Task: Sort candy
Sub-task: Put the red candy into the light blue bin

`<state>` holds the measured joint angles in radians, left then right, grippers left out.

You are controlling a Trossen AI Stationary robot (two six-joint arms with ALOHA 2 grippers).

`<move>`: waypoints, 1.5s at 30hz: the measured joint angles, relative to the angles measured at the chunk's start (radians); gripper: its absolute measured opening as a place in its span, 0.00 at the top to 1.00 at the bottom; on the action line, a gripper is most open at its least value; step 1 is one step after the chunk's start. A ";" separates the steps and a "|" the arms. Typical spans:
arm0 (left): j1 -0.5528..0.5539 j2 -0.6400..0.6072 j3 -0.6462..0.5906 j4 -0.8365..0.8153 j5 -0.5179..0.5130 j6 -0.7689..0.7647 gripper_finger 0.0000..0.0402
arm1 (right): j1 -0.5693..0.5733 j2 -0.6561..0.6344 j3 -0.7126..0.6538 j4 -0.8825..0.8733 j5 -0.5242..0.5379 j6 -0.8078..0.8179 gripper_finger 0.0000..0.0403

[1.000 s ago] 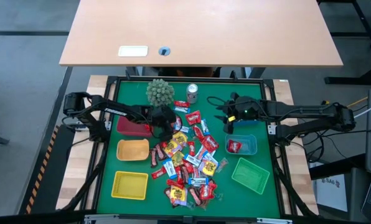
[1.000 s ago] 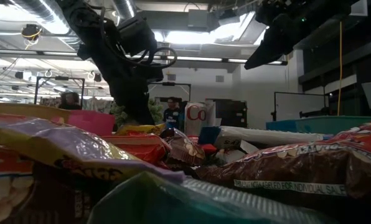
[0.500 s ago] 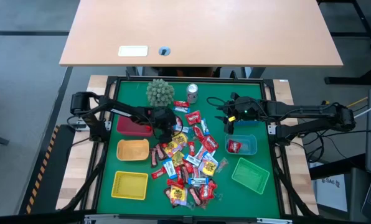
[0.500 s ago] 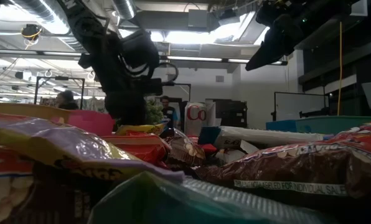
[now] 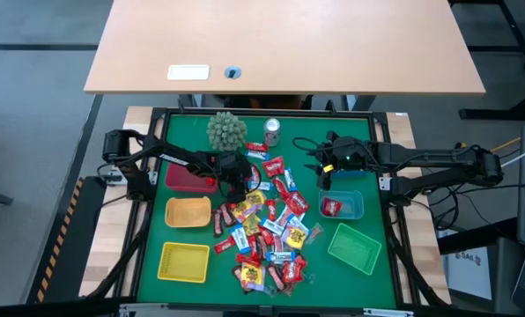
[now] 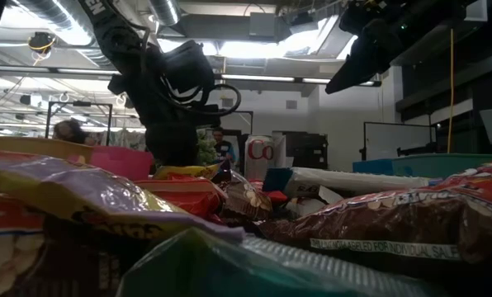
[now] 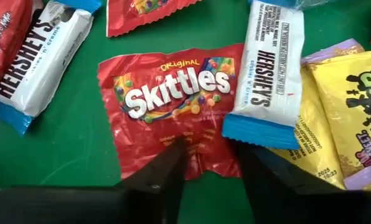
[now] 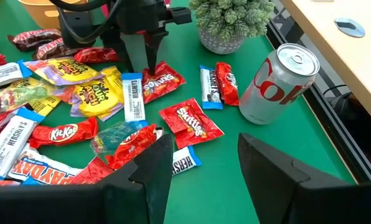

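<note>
Skittles packet [image 7: 173, 112] edge under left tool [image 7: 211, 163].

The candy [image 5: 267, 231] lies in glossy, crinkled film wrappers that catch the light; the red Skittles packet [image 7: 173, 112] shows shiny creases. The counter [image 5: 377, 273] is covered in a matt green, felt-like mat. The silver can [image 8: 277, 84] looks like smooth brushed metal. The yellow basket [image 5: 183, 261] is ribbed plastic. The left arm's fingers [image 7: 167, 174] are matt black.

Silver can [image 5: 272, 131] beside spiky green plant [image 5: 226, 130]; coloured baskets [image 5: 184, 261] on green mat [image 5: 333, 211]
</note>
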<state>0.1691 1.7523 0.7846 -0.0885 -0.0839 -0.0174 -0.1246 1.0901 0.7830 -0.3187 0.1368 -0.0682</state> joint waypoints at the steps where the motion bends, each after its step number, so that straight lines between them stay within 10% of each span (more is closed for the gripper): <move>1: 0.000 0.000 0.000 0.000 -0.001 0.000 0.73 | 0.000 0.000 0.000 0.000 0.000 0.000 0.55; 11: 0.001 0.003 0.039 0.008 -0.014 0.002 0.99 | 0.000 0.000 0.000 0.004 0.000 0.000 0.55; 25: 0.001 0.003 0.271 -0.089 -0.055 -0.005 1.00 | 0.000 0.064 0.000 0.079 -0.070 -0.008 0.55; 45: 0.000 0.001 0.328 0.100 0.206 -0.291 1.00 | 0.001 0.126 0.000 0.176 -0.237 -0.308 0.55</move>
<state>0.1692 1.7532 1.1122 0.0115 0.1225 -0.3082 -0.1235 1.2163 0.7830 -0.1423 -0.1001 -0.3760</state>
